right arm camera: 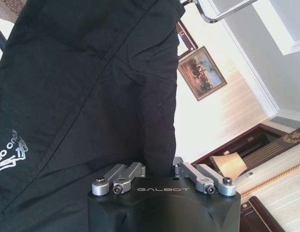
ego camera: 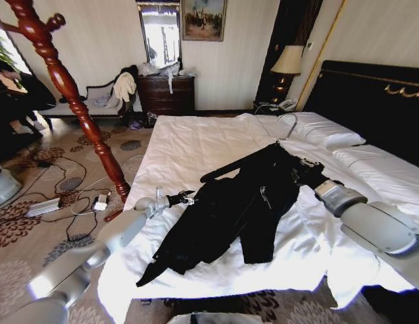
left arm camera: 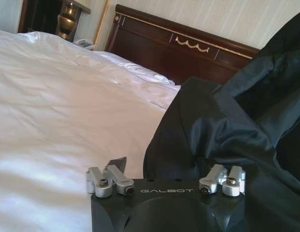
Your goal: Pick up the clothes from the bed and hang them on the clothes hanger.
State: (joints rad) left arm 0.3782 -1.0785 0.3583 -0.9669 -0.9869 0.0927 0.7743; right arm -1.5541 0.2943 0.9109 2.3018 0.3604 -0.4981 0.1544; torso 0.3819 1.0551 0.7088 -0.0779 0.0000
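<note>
The black clothes (ego camera: pixel 243 202) lie spread across the white bed (ego camera: pixel 189 145), with a small white logo near the middle. The clothes hanger is inside only the right shoulder: its silver hook (ego camera: pixel 288 125) points toward the pillows and one black arm (ego camera: pixel 222 171) sticks out. My left gripper (ego camera: pixel 186 198) is open at the jacket's left edge; in the left wrist view (left arm camera: pixel 164 164) the dark fabric (left arm camera: pixel 227 125) lies just ahead. My right gripper (ego camera: pixel 309 177) is at the jacket's right shoulder, shut on a fold of black fabric (right arm camera: pixel 92 87) in the right wrist view (right arm camera: pixel 159 166), under the hook (right arm camera: pixel 222 14).
A reddish wooden coat stand (ego camera: pixel 67 88) rises left of the bed, leaning across the view. Cables and power strips (ego camera: pixel 44 206) lie on the patterned carpet. Pillows (ego camera: pixel 331 135) and the black headboard (ego camera: pixel 372 101) are at the far right, a lamp (ego camera: pixel 288 62) behind.
</note>
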